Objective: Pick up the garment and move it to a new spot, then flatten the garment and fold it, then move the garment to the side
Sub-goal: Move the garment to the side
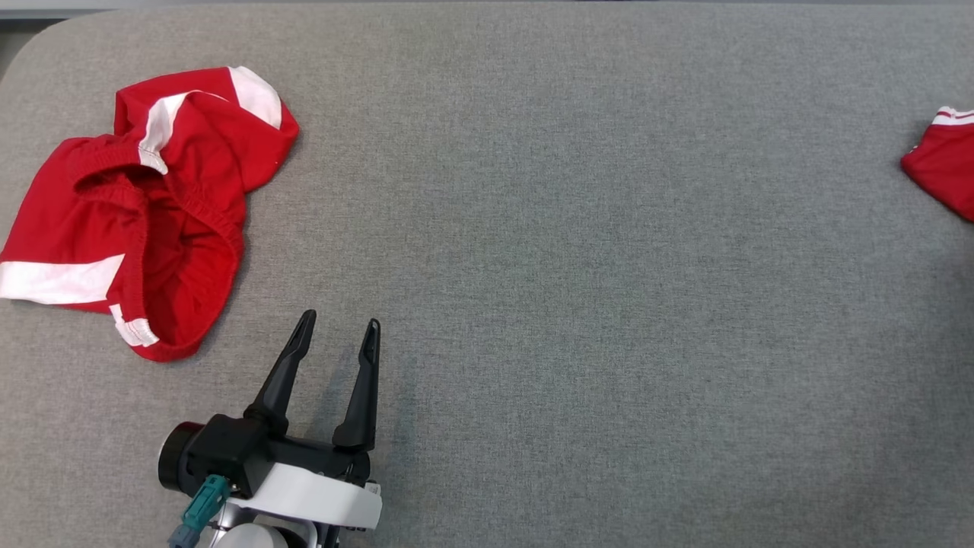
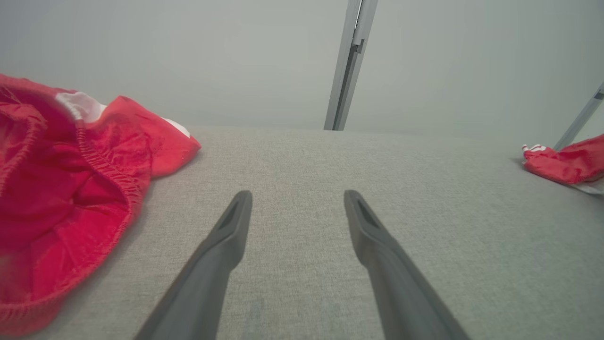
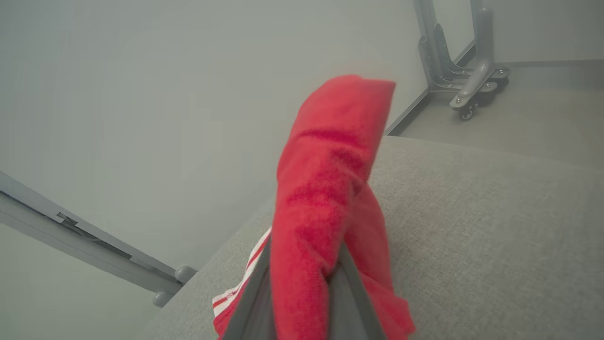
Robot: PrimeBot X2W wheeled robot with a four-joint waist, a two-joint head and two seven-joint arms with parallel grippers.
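Two red garments lie on the grey fabric-covered table [image 1: 609,266]. The first, crumpled red shorts with white bands [image 1: 144,213], sits at the robot's far left, its elastic waistband gaping upward. The second, a red garment with striped white trim [image 1: 943,164], sits at the far right, cut off by the edge of the head view and well apart from the shorts.

We find the left gripper [image 1: 340,321] low over bare table, near the shorts' nearest hem but clear of it. Its forearm enters from the bottom of the head view and its fingers point away from the robot. The two dark fingers stand spread with nothing between them. The left wrist view confirms this, with the shorts [image 2: 61,189] to one side and the second garment [image 2: 564,163] resting on the table far to the other.

We find the right gripper [image 3: 302,288] clenched on a fold of the second garment. The red cloth rises past the fingertips and drapes over both fingers [image 3: 347,297], with the striped trim beside them. This gripper sits above a rounded table corner, with a grey castered metal frame [image 3: 472,89] on the floor beyond.
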